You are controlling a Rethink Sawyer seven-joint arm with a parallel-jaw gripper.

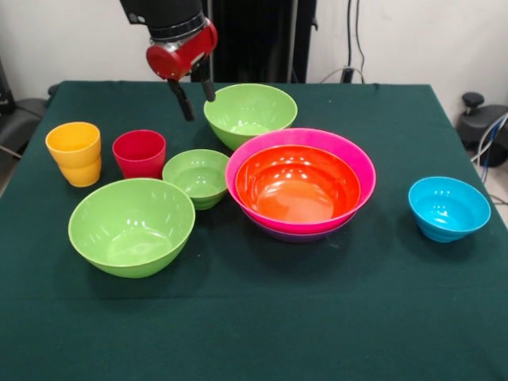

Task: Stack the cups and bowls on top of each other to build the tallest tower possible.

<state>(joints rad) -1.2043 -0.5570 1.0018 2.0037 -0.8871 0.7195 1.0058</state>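
Across a dark green tablecloth [262, 317] beneath a white wall [63, 40], bowls [300, 184] sat scattered while the gripper [196, 94] hung with fingers apart.

No words, numbers, labels or signs can be read anywhere; the bowls and cups are plain colours with nothing printed on them; the green cloth on the table is plain too; the red and black robot arm shows no name or mark that can be made out.
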